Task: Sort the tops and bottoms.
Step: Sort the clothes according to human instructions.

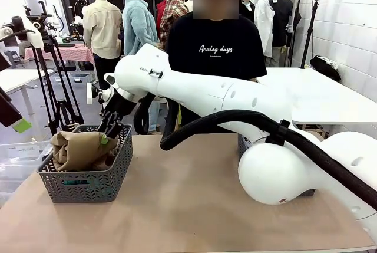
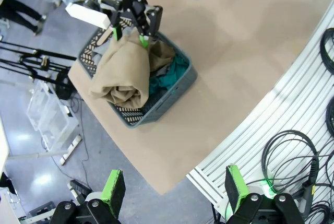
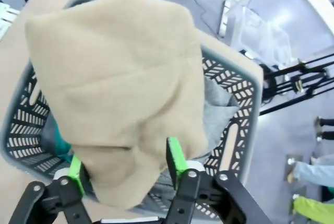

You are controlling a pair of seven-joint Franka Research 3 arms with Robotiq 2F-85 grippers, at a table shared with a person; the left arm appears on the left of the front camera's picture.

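Note:
A tan-beige top point(image 1: 79, 150) lies heaped on a grey basket point(image 1: 88, 185) at the table's left end, hanging over its rim point(image 2: 177, 91). A teal-green top point(image 2: 169, 75) and a heather grey top point(image 3: 219, 104) lie under it. My right gripper point(image 1: 109, 132) reaches across to the basket's far side; its green pads point(image 3: 175, 156) stand apart, open, with the upper end of the tan top point(image 3: 115, 78) between them. My left gripper point(image 2: 175, 192) hangs high above the table's left end, open, nothing between its fingers. The bottoms are out of view.
A person in a black T-shirt point(image 1: 215, 46) stands at the far side. My right arm and its black hose point(image 1: 235, 120) span the table's middle and right. A corner of a second basket point(image 1: 242, 144) shows behind the arm. Tripods point(image 1: 53, 88) stand left of the table.

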